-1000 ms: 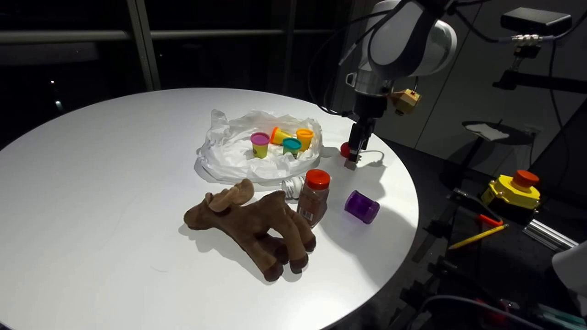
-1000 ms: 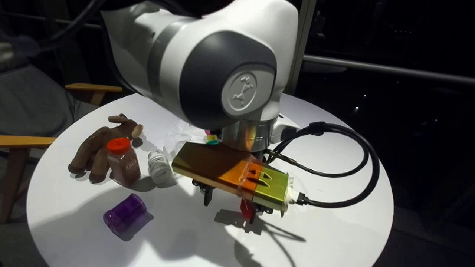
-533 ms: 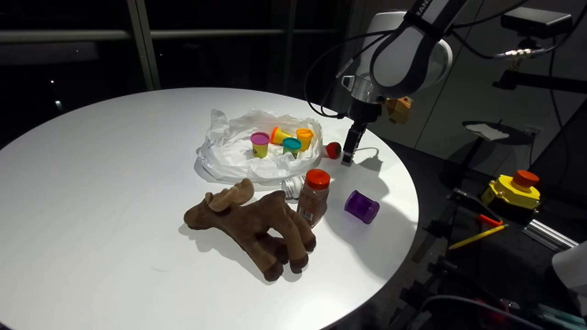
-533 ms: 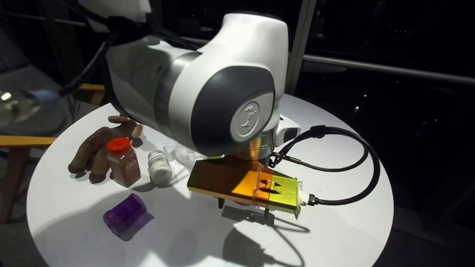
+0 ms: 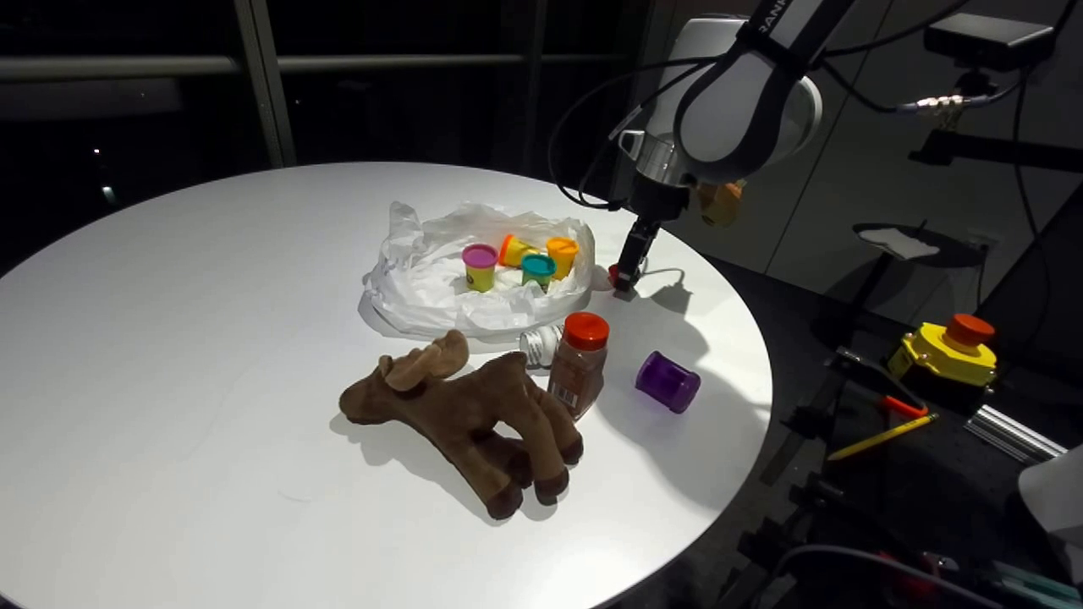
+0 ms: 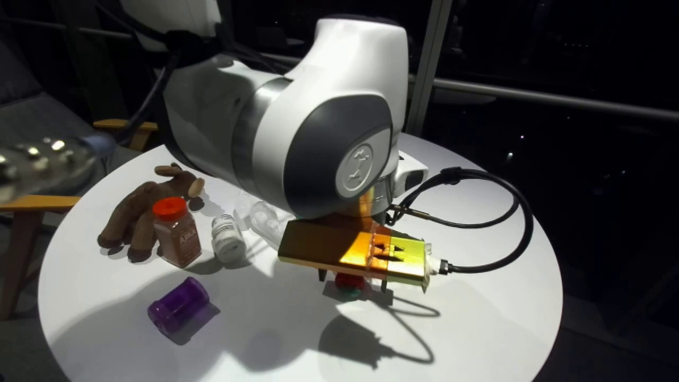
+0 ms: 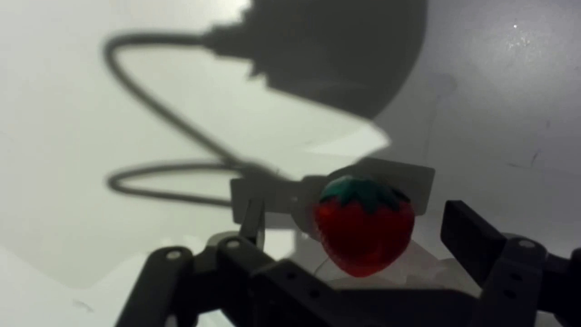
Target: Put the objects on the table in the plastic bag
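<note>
One strawberry (image 5: 612, 273) (in an exterior view) peeks past the gripper (image 5: 624, 282).

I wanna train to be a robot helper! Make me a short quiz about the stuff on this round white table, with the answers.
1. Count: how many small round tubs with bright lids show inside the wrinkled white plastic bag?
2. True or false: the brown plush moose is outside the bag, on the round white table.
3. Name it: in the wrist view, what shows in the gap of the open black two-fingered tool?

Key:
1. Four.
2. True.
3. A red strawberry-shaped toy with green leaves, with space on both sides.
</note>
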You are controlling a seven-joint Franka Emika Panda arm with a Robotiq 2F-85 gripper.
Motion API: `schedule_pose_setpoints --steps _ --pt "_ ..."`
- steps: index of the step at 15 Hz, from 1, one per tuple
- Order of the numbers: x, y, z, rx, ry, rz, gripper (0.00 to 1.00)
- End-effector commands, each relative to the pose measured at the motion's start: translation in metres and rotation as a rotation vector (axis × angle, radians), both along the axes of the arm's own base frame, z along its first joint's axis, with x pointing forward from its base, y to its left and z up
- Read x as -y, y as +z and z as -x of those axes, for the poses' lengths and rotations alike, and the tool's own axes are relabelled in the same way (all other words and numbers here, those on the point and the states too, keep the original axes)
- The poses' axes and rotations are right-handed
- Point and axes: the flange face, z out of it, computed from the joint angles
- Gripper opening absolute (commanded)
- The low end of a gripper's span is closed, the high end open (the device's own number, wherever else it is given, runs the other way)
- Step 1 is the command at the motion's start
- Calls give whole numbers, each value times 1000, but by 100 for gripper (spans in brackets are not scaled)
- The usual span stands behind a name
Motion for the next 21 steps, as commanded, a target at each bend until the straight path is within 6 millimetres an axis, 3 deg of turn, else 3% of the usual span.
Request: schedule_pose_setpoints --steps 1,3,7,8,9,10,13,21 --pt "-2 -7 -13 19 2 -18 100" --pt "-2 -9 -15 17 0 -15 73" --pt "2 -8 -15 10 -14 3 39" --pt "1 -6 -16 14 -14 3 70" --pt "0 -5 -16 19 -15 4 76" --pt "-1 -2 -17 23 -18 7 76" --pt "5 7 -17 15 -32 29 97" --pt "18 7 -12 -40 -76 62 100"
